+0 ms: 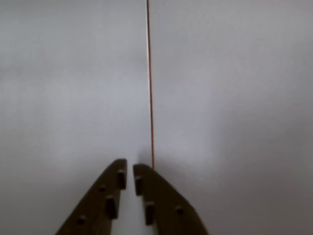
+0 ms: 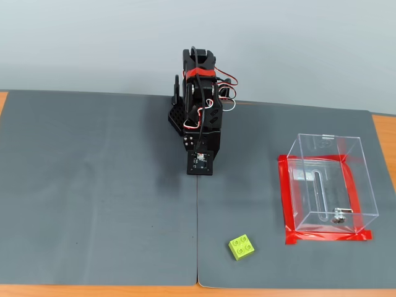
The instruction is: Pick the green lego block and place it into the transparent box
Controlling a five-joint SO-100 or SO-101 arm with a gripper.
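at the wrist view's bottom edge the dark two-finger claw (image 1: 129, 169) sits nearly closed, empty. down-right of it in the fixed view lies the small lime-green studded plastic brick (image 2: 242, 247), the clear open-topped plastic box (image 2: 328, 185) further right.

The hand (image 1: 130, 169) has dark brown fingers, and a thin red line (image 1: 150, 83) runs away from their tips over plain grey mat (image 2: 93, 185). The green lego block (image 2: 242, 247) is lime green; the transparent box (image 2: 328, 179) is clear, edged by red tape (image 2: 286, 198). The arm (image 2: 199, 99) is black with a red band, the bench (image 2: 5, 99) orange-brown.
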